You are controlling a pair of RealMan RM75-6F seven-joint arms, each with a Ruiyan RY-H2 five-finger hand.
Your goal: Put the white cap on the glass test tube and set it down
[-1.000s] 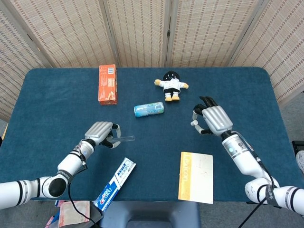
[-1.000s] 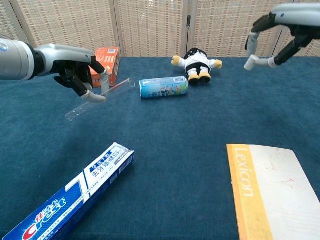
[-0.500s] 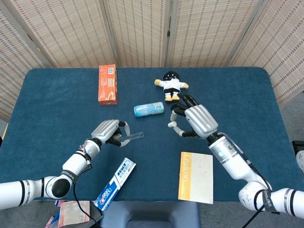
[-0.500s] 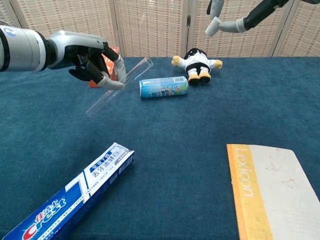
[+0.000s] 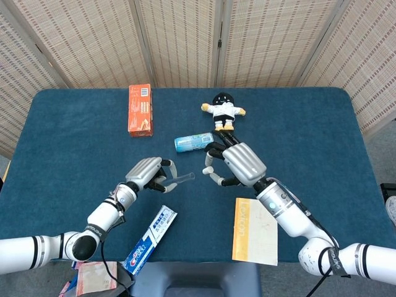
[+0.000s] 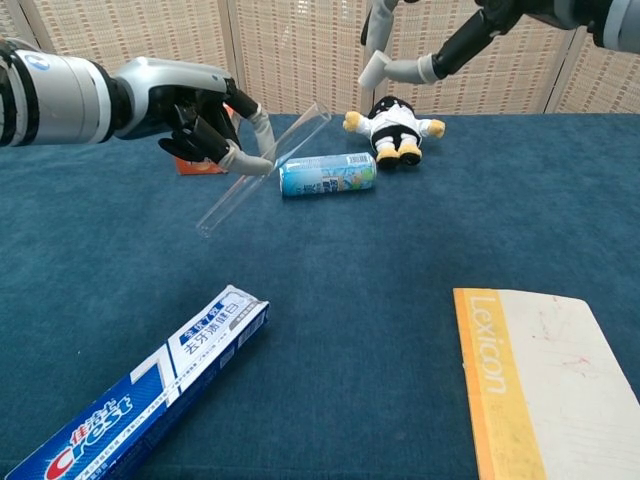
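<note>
Glass test tube (image 6: 262, 167) is thin, slick and brittle, so judge it light and easy to crack. Your left hand (image 5: 147, 173) pinches it near mid-length, lifted off the counter (image 5: 74, 142), open mouth tilted up toward the right hand (image 5: 238, 164). That hand grasps the white cap (image 6: 376, 69), just beside the mouth. Keep the grip gentle, press the cap on straight.

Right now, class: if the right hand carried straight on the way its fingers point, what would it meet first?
Probably the woven screen behind the table; the right hand points towards it, though depth is uncertain.
</note>
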